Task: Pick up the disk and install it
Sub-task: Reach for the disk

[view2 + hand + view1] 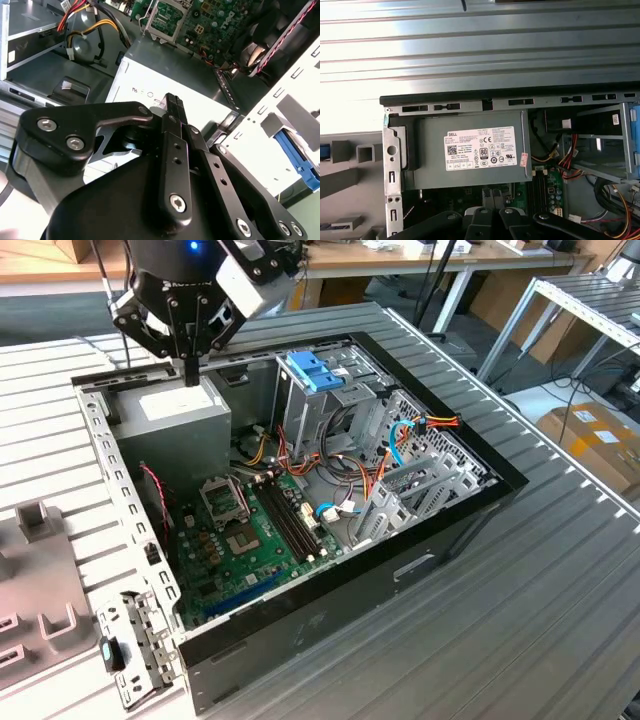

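Observation:
My gripper [190,370] hangs over the back left corner of the open computer case [400,560], just above the grey power-supply box [185,415]. Its two black fingers [174,107] are pressed together with nothing between them, so it is shut and empty. Outside the case, past the white perforated rear panel [260,140], lies a blue rail [295,160] beside a grey slab. It looks like the disk's edge, but I cannot tell for sure. The same blue shows at the grey fixture [350,155] in the first wrist view.
A blue plastic bracket [315,370] tops the drive cage at the back of the case. Cables [390,440] and a green motherboard [250,530] fill the floor. A grey slotted fixture [35,570] sits at the exterior view's left on the ribbed metal table [540,590].

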